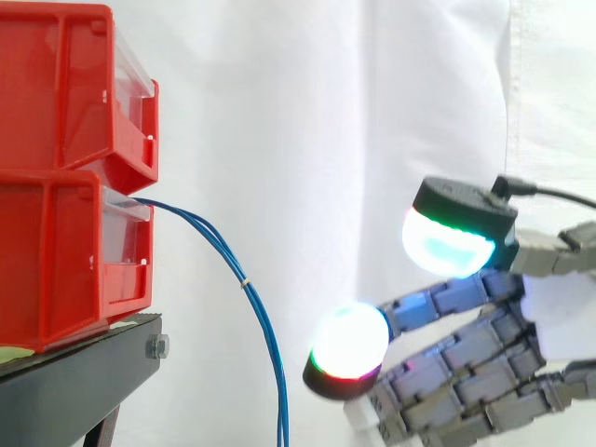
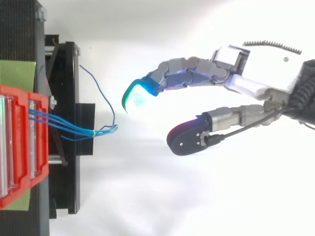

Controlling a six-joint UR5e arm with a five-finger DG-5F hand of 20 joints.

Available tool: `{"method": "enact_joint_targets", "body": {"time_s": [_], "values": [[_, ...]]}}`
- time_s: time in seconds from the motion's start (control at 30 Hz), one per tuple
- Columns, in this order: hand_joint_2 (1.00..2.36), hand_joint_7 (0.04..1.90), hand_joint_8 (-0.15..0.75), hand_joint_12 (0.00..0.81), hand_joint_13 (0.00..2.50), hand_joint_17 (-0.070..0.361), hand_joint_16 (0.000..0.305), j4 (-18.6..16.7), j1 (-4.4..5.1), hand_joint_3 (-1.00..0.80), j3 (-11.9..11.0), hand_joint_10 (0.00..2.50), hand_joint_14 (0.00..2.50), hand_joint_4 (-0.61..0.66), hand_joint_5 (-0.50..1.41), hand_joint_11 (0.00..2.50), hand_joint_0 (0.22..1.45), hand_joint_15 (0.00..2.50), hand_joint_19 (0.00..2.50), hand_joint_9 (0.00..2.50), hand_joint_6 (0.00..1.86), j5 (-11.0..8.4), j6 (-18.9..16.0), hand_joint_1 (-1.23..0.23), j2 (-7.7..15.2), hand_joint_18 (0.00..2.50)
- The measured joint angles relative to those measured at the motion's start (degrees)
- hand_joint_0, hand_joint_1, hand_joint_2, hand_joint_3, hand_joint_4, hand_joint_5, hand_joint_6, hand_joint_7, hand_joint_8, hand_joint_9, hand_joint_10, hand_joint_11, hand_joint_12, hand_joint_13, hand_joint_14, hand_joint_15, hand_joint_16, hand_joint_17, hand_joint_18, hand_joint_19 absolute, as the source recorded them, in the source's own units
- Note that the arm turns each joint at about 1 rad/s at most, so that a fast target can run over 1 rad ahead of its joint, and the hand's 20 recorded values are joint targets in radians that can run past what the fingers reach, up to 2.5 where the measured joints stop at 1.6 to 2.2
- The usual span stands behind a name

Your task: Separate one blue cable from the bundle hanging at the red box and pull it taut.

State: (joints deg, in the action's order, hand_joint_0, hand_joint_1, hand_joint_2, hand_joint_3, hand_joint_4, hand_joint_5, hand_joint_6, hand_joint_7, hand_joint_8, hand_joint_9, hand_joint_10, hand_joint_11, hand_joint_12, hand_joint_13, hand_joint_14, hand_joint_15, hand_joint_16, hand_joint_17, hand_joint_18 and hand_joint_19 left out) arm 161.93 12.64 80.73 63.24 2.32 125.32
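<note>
Hanging from the lower bin's (image 1: 56, 251) front, the cables (image 1: 246, 282) droop past the stand's (image 1: 84, 372) edge. The hand (image 2: 246, 78), fingers spread and empty, sits apart; best hook the loose strand (image 2: 101, 90) first, then pinch.

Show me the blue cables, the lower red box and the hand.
blue cables (image 1: 246, 282), side view, hanging stretch at the tie.
lower red box (image 1: 56, 265), side view, on its side wall.
hand (image 2: 261, 73), top view, white part behind the fingers.
</note>
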Motion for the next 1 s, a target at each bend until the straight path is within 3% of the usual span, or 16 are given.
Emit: {"method": "enact_joint_targets", "body": {"time_s": [0.17, 0.47, 0.6, 0.83, 1.0], "values": [[1.00, 0.83, 0.266, 0.254, 0.33, 0.058, 0.026, -0.2, 0.01, -0.50, -1.7, 0.01, 0.00, 0.27, -0.21, 0.20, 0.51, 0.02, 0.04, 0.51, 0.50, -0.29, -0.1, -0.60, 2.4, 0.15], [1.00, 0.84, 0.267, 0.252, 0.34, 0.057, 0.026, -1.6, -0.03, -0.50, -2.2, 0.01, 0.00, 0.27, -0.21, 0.22, 0.51, 0.03, 0.03, 0.51, 0.50, -1.02, 0.9, -0.59, 3.3, 0.15], [1.00, 0.84, 0.271, 0.252, 0.34, 0.058, 0.026, -3.7, -0.11, -0.50, -3.0, 0.01, 0.00, 0.27, -0.21, 0.22, 0.51, 0.03, 0.04, 0.52, 0.50, -1.67, 1.6, -0.59, 4.9, 0.15], [1.00, 0.85, 0.270, 0.253, 0.35, 0.057, 0.025, -5.4, -0.41, -0.50, -7.0, 0.01, 0.00, 0.28, -0.20, 0.24, 0.51, 0.03, 0.03, 0.53, 0.50, -1.93, 1.5, -0.59, 8.8, 0.16], [1.00, 0.86, 0.275, 0.253, 0.36, 0.057, 0.026, -5.6, -0.47, -0.50, -8.5, 0.01, 0.00, 0.29, -0.20, 0.24, 0.51, 0.04, 0.03, 0.54, 0.50, -1.80, 1.6, -0.58, 9.6, 0.17]]}}
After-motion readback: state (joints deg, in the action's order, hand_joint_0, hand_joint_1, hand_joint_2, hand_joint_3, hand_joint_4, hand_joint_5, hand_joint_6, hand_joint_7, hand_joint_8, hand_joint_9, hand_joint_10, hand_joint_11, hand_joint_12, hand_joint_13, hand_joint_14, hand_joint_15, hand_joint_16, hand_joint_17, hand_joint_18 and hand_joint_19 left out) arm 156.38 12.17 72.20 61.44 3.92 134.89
